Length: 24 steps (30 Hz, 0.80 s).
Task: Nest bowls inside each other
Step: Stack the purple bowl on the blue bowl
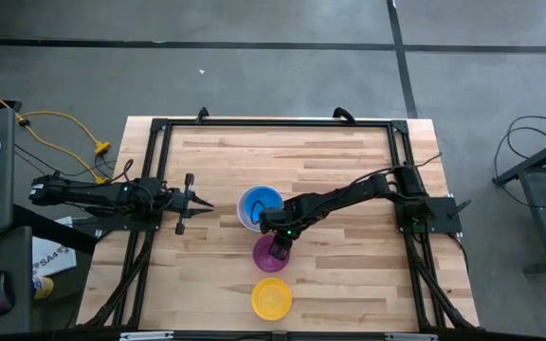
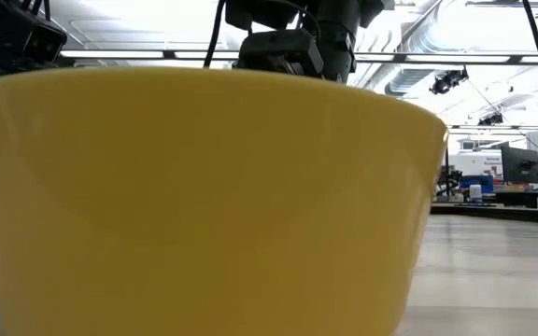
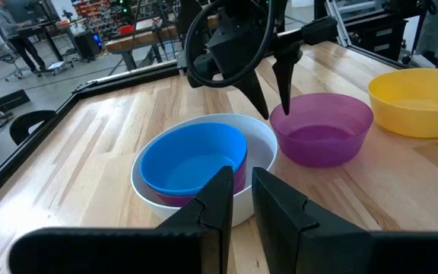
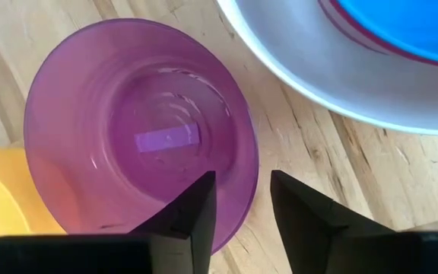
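Right pincer (image 4: 242, 205) parted astride purple bowl (image 4: 139, 129) rim.

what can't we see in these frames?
- Low view: round yellow plastic bowl blocks nearly the whole table and every other bowl.
- Pink-red plastic bowl: only a rim sliver shows under the round blue plastic bowl in the white plastic bowl.
- Right wrist view: yellow bowl cut off by the edge.

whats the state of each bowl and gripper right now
white bowl: upright on table, holds pink-red and blue bowls
pink-red bowl: nested in white
blue bowl: nested on top
purple bowl: upright, loose, empty
yellow bowl: upright, loose, empty
right gripper: open, straddling purple bowl's rim
left gripper: idle, empty
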Available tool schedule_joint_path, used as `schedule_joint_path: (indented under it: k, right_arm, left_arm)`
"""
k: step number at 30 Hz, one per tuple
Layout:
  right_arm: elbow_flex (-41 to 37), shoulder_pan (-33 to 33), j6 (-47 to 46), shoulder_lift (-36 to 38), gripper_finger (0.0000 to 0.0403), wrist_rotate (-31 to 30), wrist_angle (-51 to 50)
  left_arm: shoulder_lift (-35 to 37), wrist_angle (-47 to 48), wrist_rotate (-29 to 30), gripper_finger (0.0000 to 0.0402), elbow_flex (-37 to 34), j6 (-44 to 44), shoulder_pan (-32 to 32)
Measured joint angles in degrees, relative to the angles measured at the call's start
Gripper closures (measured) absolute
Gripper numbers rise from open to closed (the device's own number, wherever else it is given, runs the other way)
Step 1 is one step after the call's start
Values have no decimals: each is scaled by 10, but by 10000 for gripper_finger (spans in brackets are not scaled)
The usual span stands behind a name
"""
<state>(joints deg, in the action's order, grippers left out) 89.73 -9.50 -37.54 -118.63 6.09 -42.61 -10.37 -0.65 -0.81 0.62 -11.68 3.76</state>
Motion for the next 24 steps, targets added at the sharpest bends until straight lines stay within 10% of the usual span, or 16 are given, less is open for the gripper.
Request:
schedule_joint_path:
  k: [24]
  right_arm:
    - [0,2,10,-19,357,29,26]
  left_arm:
    - [0,0,0,350,0,0,0]
